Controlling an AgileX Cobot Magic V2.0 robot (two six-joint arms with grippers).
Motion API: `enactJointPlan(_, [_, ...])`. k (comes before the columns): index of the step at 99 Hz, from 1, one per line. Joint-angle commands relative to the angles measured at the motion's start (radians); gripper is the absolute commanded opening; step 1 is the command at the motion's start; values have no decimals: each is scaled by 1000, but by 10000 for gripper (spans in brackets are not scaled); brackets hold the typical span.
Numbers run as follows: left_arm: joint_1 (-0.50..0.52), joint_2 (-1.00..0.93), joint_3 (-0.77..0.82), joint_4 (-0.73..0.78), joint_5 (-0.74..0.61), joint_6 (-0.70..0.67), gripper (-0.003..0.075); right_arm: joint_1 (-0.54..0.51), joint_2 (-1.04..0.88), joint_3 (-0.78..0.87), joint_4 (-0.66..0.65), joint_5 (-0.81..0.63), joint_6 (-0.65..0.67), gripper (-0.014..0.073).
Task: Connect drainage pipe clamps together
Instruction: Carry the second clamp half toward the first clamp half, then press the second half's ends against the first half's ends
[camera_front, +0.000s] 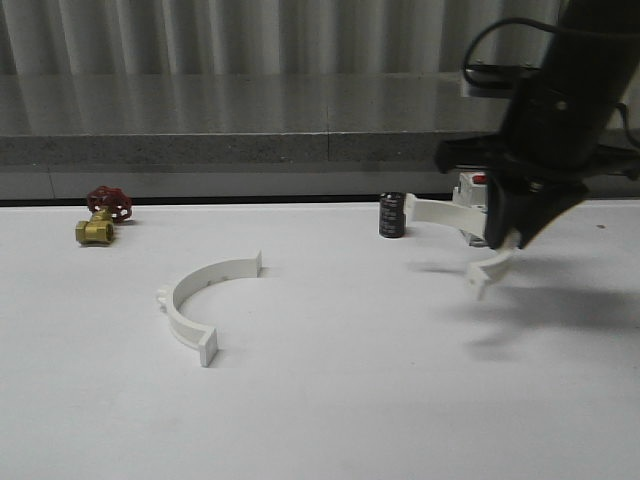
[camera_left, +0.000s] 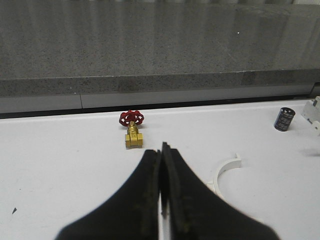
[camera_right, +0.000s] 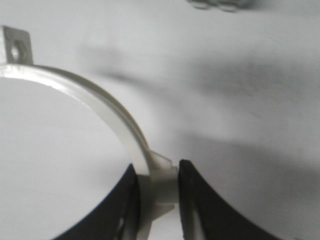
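Observation:
One white half-ring drainage pipe clamp (camera_front: 195, 300) lies flat on the table left of centre, its open side facing right; an end of it shows in the left wrist view (camera_left: 226, 170). The other clamp (camera_front: 440, 213) hangs above the table at the right, held in my right gripper (camera_front: 505, 240). In the right wrist view that clamp (camera_right: 95, 102) arcs away from the black fingers (camera_right: 200, 200), which pinch its middle boss. My left gripper (camera_left: 161, 195) is shut on nothing, high over the table, with the lying clamp just to one side of it.
A brass valve with a red handwheel (camera_front: 103, 214) sits at the far left of the table. A small black cylinder (camera_front: 392, 215) and a white boxy switch with a red top (camera_front: 470, 205) stand at the back right, close behind the held clamp. A grey ledge (camera_front: 250, 120) runs along the back.

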Motion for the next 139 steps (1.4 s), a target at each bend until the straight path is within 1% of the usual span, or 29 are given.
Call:
enactJointPlan(1, [2, 2, -26, 0, -76, -2, -21, 66, -39, -59, -72, -3, 119, 38])
enactJointPlan(6, [2, 2, -26, 0, -76, -2, -21, 103, -25, -82, -122, 15, 206, 38])
enactJointPlan(17, [2, 2, -26, 0, -76, -2, -21, 166, 22, -130, -216, 66, 340, 38])
enactJointPlan(29, [2, 2, -26, 0, -76, -2, -21, 218, 76, -182, -244, 105, 417, 38])
enactJointPlan(64, [2, 2, -26, 0, -76, -2, -21, 308, 174, -302, -231, 135, 488, 38])
enactJointPlan(89, [2, 2, -26, 0, -76, -2, -21, 333, 229, -374, -222, 162, 516, 38])
enactJointPlan(106, [2, 2, -26, 0, -76, -2, -21, 346, 235, -387, -223, 162, 555, 38])
enactJointPlan(139, [2, 2, -25, 0, -76, -2, -21, 355, 235, -387, -223, 163, 579, 38])
